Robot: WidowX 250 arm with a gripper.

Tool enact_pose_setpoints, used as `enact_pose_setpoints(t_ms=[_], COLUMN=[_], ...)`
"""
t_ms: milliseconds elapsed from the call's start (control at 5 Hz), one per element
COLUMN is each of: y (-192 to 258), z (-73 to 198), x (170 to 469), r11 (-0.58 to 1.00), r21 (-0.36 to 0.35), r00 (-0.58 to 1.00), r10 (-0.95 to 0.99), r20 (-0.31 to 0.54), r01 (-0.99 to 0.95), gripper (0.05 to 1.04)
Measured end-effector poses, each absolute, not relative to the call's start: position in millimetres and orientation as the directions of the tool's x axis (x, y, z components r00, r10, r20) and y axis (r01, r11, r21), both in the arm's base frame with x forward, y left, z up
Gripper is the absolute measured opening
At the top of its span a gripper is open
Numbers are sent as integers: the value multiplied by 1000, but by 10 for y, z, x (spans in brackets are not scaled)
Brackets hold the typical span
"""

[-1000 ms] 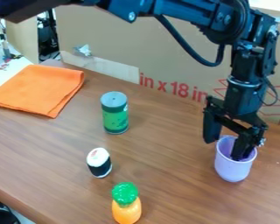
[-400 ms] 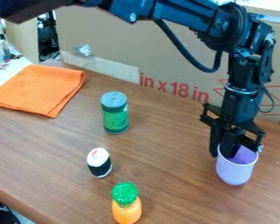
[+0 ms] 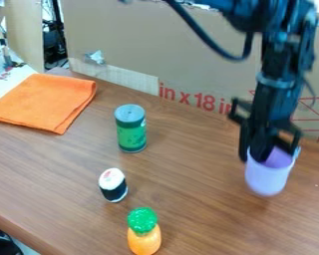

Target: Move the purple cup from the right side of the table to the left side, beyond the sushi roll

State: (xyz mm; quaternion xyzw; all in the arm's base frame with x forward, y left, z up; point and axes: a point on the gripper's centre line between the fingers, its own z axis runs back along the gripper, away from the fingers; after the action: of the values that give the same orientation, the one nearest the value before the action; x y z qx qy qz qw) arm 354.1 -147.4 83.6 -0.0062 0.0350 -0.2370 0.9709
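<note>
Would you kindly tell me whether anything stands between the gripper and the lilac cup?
Nothing visible does: the gripper holds the cup by its wall, one finger inside and one outside. The green canister, toy sushi roll and toy pineapple all stand well aside, toward the picture's left.

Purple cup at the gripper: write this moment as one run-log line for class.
gripper: pinching wall of purple cup, one finger inside | cup: mouth up | table: green canister, toy sushi, toy pineapple, orange cloth
</note>
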Motion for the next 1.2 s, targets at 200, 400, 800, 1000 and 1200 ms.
enact_pose_setpoints(t_ms=[200,400,800,1000,1200], y=[-1382,-1040,-20,390,666], z=[1206,1614,1833,1729,1611], x=[3476,3240,2534,2202,2044], r11=[897,935,996,989,978], r21=[14,66,90,93,131], r00=[897,930,985,987,985], r10=[-442,-354,-31,107,153], r20=[21,97,171,123,84], r01=[442,349,16,-119,-164], gripper=[99,99,99,99,99])
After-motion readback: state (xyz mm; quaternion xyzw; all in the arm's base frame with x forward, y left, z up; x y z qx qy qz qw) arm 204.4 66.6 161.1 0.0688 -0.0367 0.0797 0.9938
